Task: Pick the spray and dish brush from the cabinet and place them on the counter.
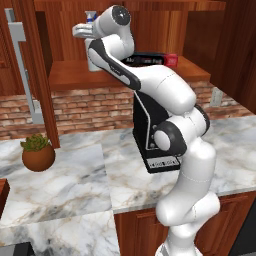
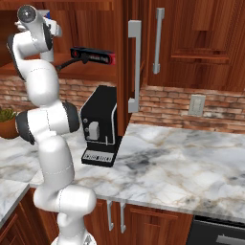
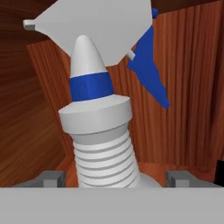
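The tool (image 3: 112, 179) is straddling the spray's (image 3: 98, 127) neck inside the cabinet (image 1: 130, 75), fingers apart, not yet clenching; the spray is not sitting on the worktop (image 1: 75, 175) yet.

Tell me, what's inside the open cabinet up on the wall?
On the cabinet's wooden shelf stands the spray, with the fingers either side of its neck, plus a long black-and-red box. The arm covers part of the shelf, so more may hide there.

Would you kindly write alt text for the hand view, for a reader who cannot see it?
Close-up of the spray standing between the gripper fingertips, one grey tip on each side of its ribbed neck, not yet touching it. Its white trigger head and blue trigger stand against the reddish-brown wood inside the cabinet.
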Robot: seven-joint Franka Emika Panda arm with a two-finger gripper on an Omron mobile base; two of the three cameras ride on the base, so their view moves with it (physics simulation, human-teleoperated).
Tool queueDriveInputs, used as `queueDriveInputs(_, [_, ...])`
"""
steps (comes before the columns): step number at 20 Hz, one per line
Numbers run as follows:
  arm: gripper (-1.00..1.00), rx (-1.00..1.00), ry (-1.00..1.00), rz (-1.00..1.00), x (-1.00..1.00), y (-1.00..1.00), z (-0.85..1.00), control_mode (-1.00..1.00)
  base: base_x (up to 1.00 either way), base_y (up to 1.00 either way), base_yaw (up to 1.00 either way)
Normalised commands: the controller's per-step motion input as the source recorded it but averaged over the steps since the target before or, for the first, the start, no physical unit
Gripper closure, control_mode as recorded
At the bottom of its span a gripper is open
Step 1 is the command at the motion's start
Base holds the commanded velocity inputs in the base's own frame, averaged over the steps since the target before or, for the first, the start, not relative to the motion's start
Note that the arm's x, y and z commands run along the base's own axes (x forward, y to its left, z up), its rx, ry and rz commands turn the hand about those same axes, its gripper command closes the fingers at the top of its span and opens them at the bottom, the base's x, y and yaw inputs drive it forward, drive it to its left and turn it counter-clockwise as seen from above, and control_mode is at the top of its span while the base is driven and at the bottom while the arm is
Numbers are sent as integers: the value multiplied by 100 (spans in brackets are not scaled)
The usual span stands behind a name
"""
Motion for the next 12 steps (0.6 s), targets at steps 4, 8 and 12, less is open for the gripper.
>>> queueDriveInputs(4, [100, 0, 0, 0, -1, 0, 0, -100, 0, 0, 0])
queueDriveInputs(8, [100, 0, 0, 0, -20, 0, 0, -100, 0, 0, 0])
queueDriveInputs(12, [100, 0, 1, 0, -45, 0, -1, -100, 0, 0, 0])
